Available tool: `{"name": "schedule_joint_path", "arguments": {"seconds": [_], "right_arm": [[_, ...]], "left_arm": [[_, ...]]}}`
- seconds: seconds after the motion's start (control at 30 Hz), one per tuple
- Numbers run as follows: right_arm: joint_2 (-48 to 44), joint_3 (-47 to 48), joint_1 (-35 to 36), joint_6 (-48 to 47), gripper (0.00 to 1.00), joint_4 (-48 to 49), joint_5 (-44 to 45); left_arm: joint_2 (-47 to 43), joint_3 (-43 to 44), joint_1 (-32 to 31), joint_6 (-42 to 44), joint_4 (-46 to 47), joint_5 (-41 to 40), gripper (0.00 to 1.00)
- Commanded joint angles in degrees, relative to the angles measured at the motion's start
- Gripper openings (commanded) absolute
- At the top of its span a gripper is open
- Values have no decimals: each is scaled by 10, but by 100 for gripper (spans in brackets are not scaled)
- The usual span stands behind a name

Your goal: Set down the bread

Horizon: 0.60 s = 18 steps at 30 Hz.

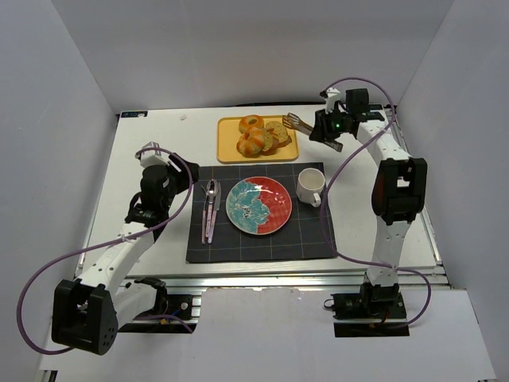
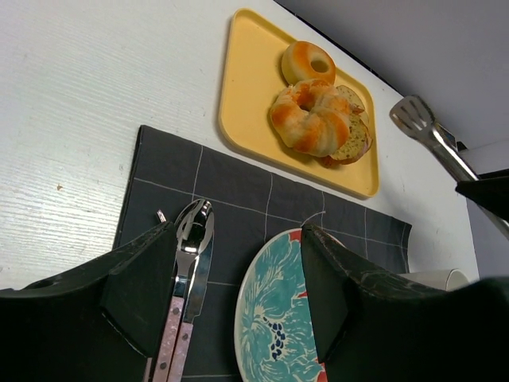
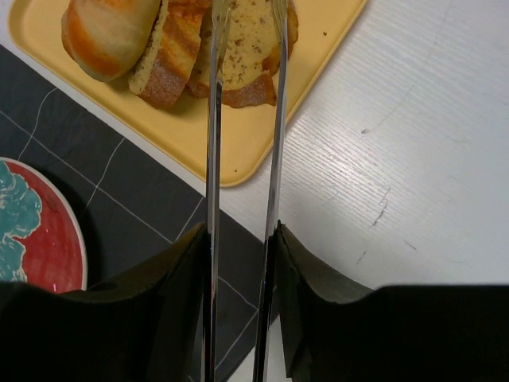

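The bread [image 3: 242, 48], a golden speckled slice with a brown crust, lies on the yellow tray [image 3: 238, 151] among other slices and glazed rolls [image 1: 253, 142]. My right gripper [image 3: 238, 229] is shut on metal tongs [image 3: 212, 119]. Their two arms reach over the slice, one on each side of it, and their tips run out of the wrist view. From above, the right gripper [image 1: 326, 131] is at the tray's right edge with the tongs [image 1: 296, 123] over the slices [image 1: 277, 131]. My left gripper [image 2: 237, 231] hangs open and empty at the mat's left edge, left of the cutlery.
A red and teal plate [image 1: 258, 205] sits in the middle of a dark placemat [image 1: 262, 247]. A spoon and knife [image 1: 211, 208] lie left of it and a white mug [image 1: 310, 185] stands on its right. White walls enclose the table.
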Motion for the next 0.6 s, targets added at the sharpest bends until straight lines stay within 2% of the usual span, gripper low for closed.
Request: {"name": "schedule_joint_path", "arguments": {"seconds": [0.0,0.57], "right_arm": [[22,30,4,30,44,14,-8],[75,58,5,94,47,28,1]], "left_arm": [[-3,27,2,-5,-7,-10,73],[6,32,2,-8,-6,-13,73]]}}
